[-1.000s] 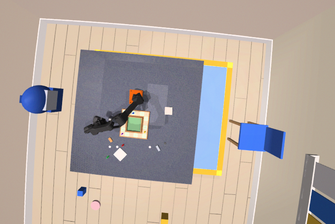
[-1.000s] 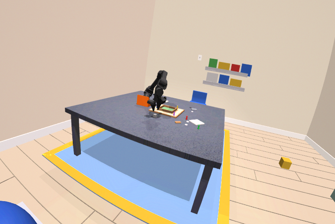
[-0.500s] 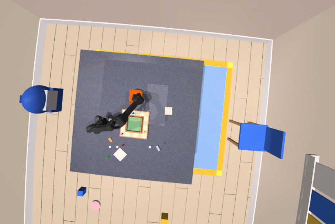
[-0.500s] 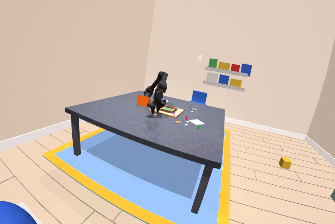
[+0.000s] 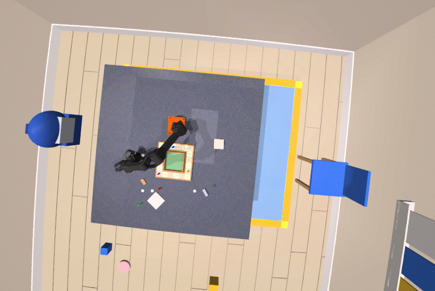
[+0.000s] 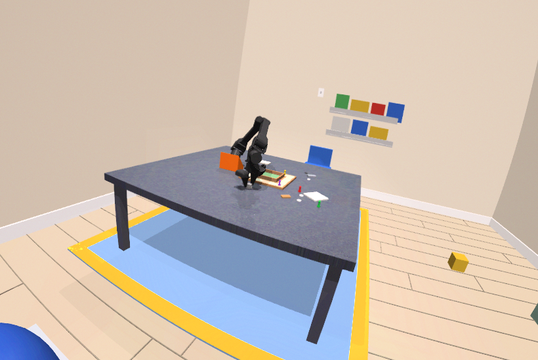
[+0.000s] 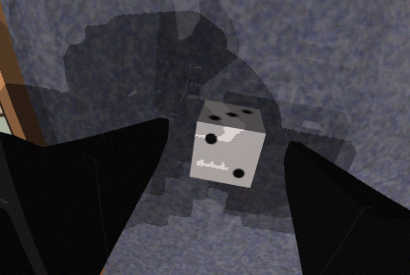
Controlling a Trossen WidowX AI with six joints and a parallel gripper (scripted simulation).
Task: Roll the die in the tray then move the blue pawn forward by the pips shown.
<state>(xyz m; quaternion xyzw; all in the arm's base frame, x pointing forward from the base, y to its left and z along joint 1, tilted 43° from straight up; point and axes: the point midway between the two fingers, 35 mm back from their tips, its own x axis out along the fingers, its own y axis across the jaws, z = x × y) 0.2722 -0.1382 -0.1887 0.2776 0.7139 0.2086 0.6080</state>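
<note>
The white die [image 5: 142, 155] [image 6: 248, 186] [image 7: 227, 154] is on the dark table beside the board. In the wrist view a two-pip face points at the camera and a three-pip side shows. My gripper [image 6: 248, 185] [image 7: 226, 140] is open, low over the table, with its fingers on either side of the die and a gap at each side. The blue pawn [image 5: 173, 147] stands on the top row of the board [image 5: 180, 177] [image 6: 282, 186]. The tray [image 5: 184, 162] with a green floor is in the board's middle.
The yellow pawn [image 5: 188, 171] [image 6: 285, 171] and purple pawn [image 5: 158, 173] [image 6: 279, 182] stand on the board. Below it are the red pawn [image 5: 159, 188], green pawn [image 5: 139, 203], orange block [image 5: 143, 181], white discs and a white square [image 5: 155, 200]. My arm passes over the board's corner.
</note>
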